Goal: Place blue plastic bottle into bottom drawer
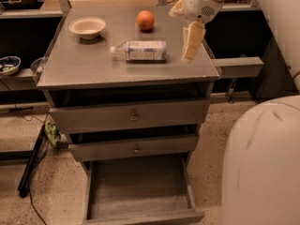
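Note:
The blue plastic bottle point(140, 50) lies on its side in the middle of the grey cabinet top point(93, 69), white cap pointing left. My gripper point(191, 55) hangs from the cream arm just right of the bottle, pointing down over the top's right edge, a short gap from the bottle's base and holding nothing. The bottom drawer point(145, 216) is pulled out below, a shallow grey tray with nothing in it.
A cream bowl point(87, 27) sits at the back left of the top and an orange point(145, 20) at the back centre. The two upper drawers with knobs point(134, 117) are slightly out. The robot's white body point(262, 163) fills the lower right. Cables lie on the floor at left.

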`<state>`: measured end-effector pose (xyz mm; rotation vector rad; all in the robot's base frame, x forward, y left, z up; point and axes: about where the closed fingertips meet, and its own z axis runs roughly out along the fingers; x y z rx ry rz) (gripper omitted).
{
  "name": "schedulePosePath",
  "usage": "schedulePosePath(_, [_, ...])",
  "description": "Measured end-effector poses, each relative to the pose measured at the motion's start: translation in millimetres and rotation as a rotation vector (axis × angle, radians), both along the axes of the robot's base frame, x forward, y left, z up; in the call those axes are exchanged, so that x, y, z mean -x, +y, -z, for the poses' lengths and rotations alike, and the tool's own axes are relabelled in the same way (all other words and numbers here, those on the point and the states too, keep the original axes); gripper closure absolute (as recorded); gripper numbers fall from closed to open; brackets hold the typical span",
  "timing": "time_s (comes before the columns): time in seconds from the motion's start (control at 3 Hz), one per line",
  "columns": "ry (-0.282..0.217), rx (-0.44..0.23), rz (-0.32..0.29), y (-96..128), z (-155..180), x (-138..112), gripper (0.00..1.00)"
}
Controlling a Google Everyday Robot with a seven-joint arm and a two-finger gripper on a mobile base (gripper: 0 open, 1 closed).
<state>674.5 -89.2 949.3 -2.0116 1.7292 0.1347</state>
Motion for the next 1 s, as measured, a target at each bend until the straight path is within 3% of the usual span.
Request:
schedulePosePath(0.33, [-0.035,0.053,-0.036,37,3,-33,0.0])
schedulePosePath(1.0, [-0.053,0.047,-0.015,32,12,-47,0.0])
